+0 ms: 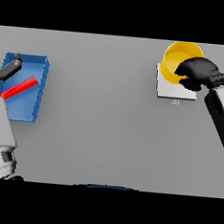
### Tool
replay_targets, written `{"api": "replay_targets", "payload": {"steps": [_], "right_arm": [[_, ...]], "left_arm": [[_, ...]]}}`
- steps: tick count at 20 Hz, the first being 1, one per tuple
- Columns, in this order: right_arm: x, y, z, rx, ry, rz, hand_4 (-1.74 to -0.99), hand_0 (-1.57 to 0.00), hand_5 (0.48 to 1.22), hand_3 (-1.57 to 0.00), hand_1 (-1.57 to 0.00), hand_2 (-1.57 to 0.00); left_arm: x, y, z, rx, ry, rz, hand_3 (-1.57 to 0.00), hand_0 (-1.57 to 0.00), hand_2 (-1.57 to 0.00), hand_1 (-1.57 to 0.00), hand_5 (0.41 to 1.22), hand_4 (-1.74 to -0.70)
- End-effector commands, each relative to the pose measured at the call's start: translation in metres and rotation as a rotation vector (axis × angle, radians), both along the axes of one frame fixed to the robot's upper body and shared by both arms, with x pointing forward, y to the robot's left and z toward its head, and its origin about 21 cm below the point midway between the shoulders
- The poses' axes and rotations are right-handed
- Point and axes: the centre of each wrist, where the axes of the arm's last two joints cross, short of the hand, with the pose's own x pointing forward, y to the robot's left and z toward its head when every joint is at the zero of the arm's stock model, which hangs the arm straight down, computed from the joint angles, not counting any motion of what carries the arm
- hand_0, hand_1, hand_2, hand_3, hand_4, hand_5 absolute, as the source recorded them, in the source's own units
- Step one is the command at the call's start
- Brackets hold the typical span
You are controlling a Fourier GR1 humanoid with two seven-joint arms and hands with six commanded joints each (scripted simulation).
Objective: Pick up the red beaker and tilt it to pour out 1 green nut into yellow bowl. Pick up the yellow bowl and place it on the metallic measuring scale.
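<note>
Grey bench [102, 132] fills the view from the near edge to the far one. Next in size is the blue tray [35, 93] at the far left, a shallow rectangular bin lying on the bench. Inside it the red beaker [19, 87] lies on its side, slanting from lower left to upper right. Over the tray's upper left corner sits the left hand [10, 68]; whether its fingers are curled or straight cannot be told from here.

At the upper right the metallic measuring scale [176, 90] rests flat (a pale square plate with a small mark at its front edge). The yellow bowl [176, 62] is held above the scale's far part, its rim reaching past the plate's back edge. The right hand [196, 73] is clamped on the bowl's right rim, fingers curled over it.
</note>
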Motion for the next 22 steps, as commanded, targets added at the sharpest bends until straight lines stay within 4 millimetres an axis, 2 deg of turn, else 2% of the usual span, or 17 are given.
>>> {"api": "replay_targets", "payload": {"steps": [1,5,8,11,13,14,15,17,18,20,22], "right_arm": [[0.003,-0.001,-0.003,-0.004,-0.004,-0.017,-1.741,-1.57,1.221,-1.26,-1.57,-1.46],[0.005,-0.015,-0.019,0.010,0.018,-0.058,-1.741,-1.57,1.221,-1.36,-1.57,-1.40],[0.005,-0.020,-0.032,0.024,0.031,-0.058,-1.741,-1.57,1.221,-1.33,-1.57,-1.38],[0.007,-0.018,-0.039,0.058,0.039,-0.045,-1.741,-1.57,1.221,-1.40,-1.57,-1.34],[0.008,-0.014,-0.043,0.060,0.049,-0.054,-1.741,-1.50,1.221,-1.46,-1.57,-1.33],[0.009,-0.014,-0.044,0.064,0.046,-0.053,-1.741,-1.46,1.221,-1.45,-1.57,-1.34],[0.009,-0.014,-0.042,0.064,0.042,-0.052,-1.734,-1.45,1.221,-1.39,-1.50,-1.38],[0.009,-0.014,-0.039,0.074,0.052,-0.064,-1.737,-1.49,1.221,-1.10,-1.48,-1.45],[0.008,-0.016,-0.040,0.076,0.056,-0.058,-1.688,-1.44,1.221,-0.99,-1.34,-1.29],[0.009,-0.017,-0.038,0.055,0.055,-0.062,-1.629,-0.99,1.080,-0.80,-0.88,-0.92],[0.009,-0.013,-0.039,0.013,0.069,-0.052,-1.593,-0.63,0.987,-0.66,-0.56,-0.66]], "left_arm": [[0.000,0.001,0.001,0.003,0.001,0.003,0.00,0.00,0.00,0.00,0.684,-0.72],[0.000,-0.001,0.000,0.004,0.005,0.000,0.00,0.00,0.00,0.00,0.681,-0.72],[0.002,-0.002,-0.002,0.004,0.006,0.010,0.00,0.00,0.00,0.00,0.676,-0.72],[0.005,-0.005,0.000,0.006,0.001,0.008,0.00,0.00,0.00,0.00,0.673,-0.73],[0.005,-0.001,0.000,0.011,-0.003,0.007,0.00,0.00,0.00,0.00,0.669,-0.72],[0.005,-0.001,0.001,0.019,0.003,0.009,0.00,0.00,0.00,0.00,0.668,-0.72],[0.007,-0.003,0.003,0.016,-0.002,0.007,0.00,0.00,0.00,0.00,0.667,-0.72],[0.007,-0.006,0.001,0.015,0.003,-0.002,0.00,0.00,0.00,0.00,0.671,-0.72],[0.008,-0.005,0.000,0.015,0.006,0.003,0.00,0.00,0.00,0.00,0.671,-0.72],[0.007,-0.002,0.001,0.014,0.004,0.001,0.00,0.00,0.00,0.00,0.668,-0.72],[0.008,-0.002,-0.001,0.014,0.002,0.007,0.00,0.00,0.00,0.00,0.666,-0.72]]}}
